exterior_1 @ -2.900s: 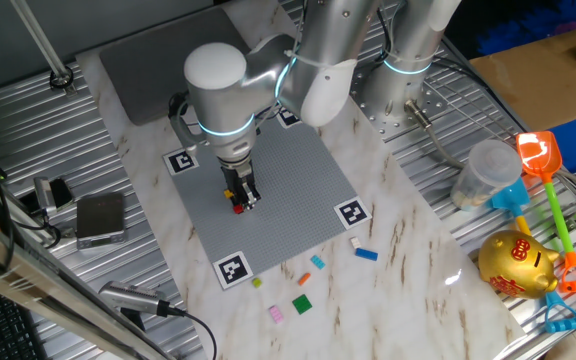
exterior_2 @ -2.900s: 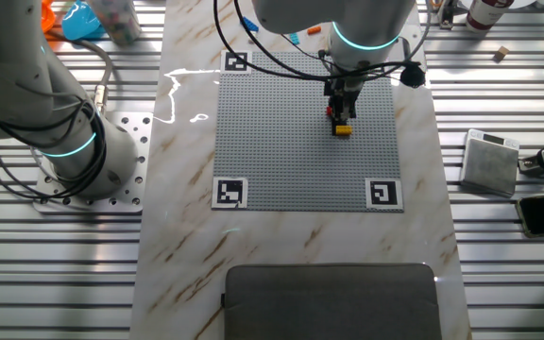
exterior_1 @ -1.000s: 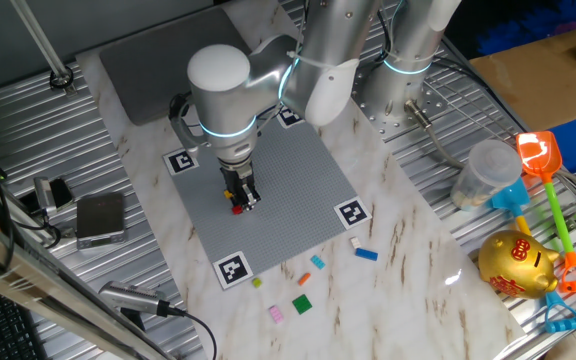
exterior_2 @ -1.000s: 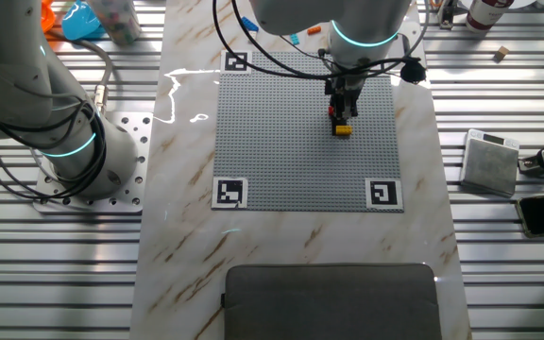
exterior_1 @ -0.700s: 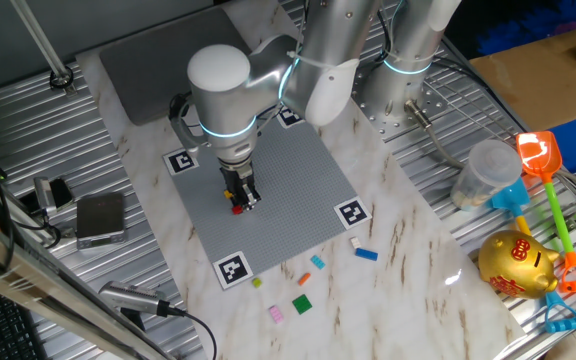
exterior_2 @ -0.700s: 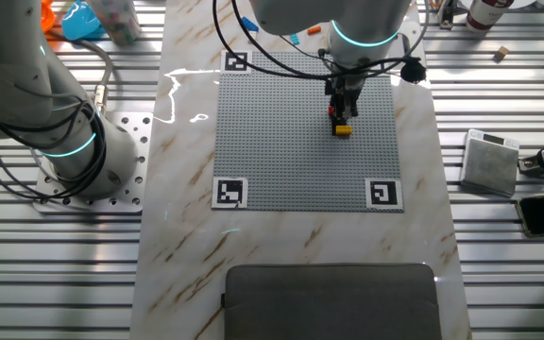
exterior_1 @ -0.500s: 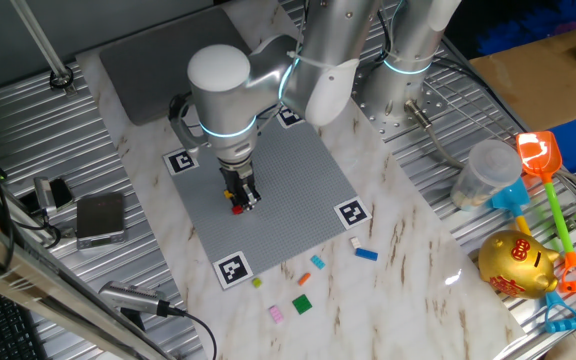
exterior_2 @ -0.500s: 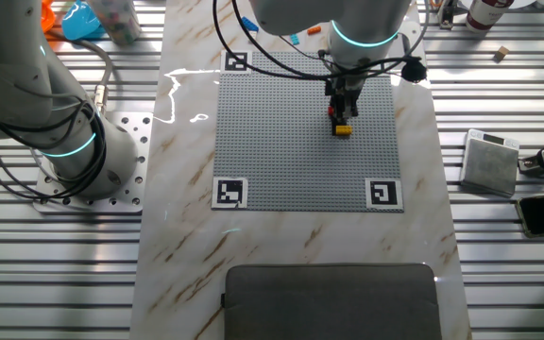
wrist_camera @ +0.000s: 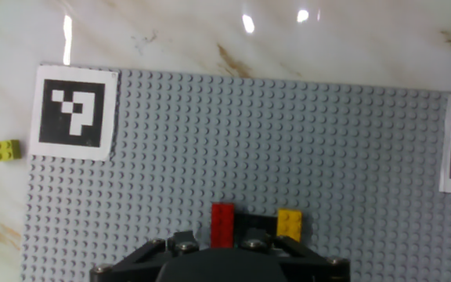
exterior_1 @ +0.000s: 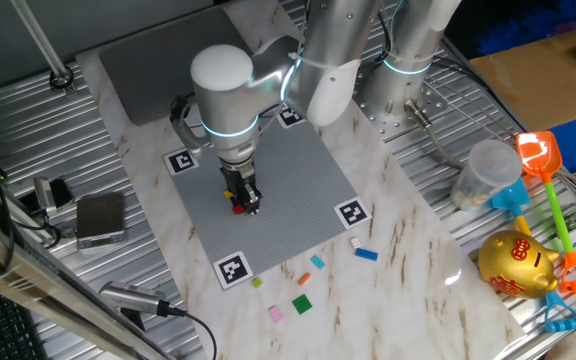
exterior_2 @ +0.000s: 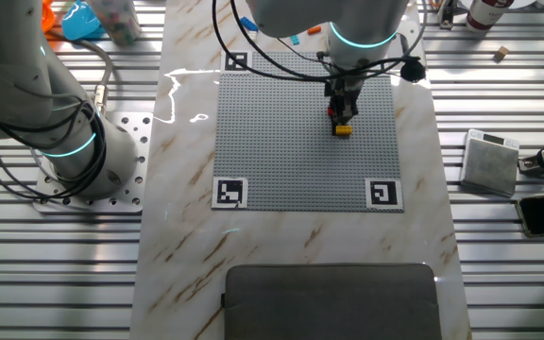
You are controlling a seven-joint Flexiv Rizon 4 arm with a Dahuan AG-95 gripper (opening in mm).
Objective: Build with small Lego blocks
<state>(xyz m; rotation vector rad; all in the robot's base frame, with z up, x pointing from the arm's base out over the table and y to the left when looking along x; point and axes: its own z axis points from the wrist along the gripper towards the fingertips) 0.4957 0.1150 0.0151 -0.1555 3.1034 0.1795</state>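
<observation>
My gripper [exterior_1: 241, 196] [exterior_2: 341, 108] stands low over the grey studded plate [exterior_1: 293, 180] [exterior_2: 291, 142] [wrist_camera: 288, 141], right above a short row of small Lego blocks pressed onto it. In the hand view a red block [wrist_camera: 224, 225], a black piece beside it [wrist_camera: 250, 228] and a yellow block [wrist_camera: 290, 225] lie just ahead of the gripper body; my fingertips are hidden. The red block [exterior_1: 238, 208] and the yellow block [exterior_2: 344, 129] also show from the sides. Loose blocks lie on the marble: blue [exterior_1: 367, 254], orange [exterior_1: 318, 262], green [exterior_1: 302, 304], pink [exterior_1: 276, 314].
A yellow-green block [wrist_camera: 7, 150] lies off the plate beside a corner marker [wrist_camera: 73, 113]. A second arm's base [exterior_2: 74, 142] stands left of the plate. A dark mat [exterior_2: 329, 302], a grey box [exterior_1: 100, 217], a gold piggy bank [exterior_1: 516, 263] and toy shovels [exterior_1: 548, 175] surround the work area.
The arm has stayed in place over the last seconds. The blocks on the plate and on the marble lie where they were.
</observation>
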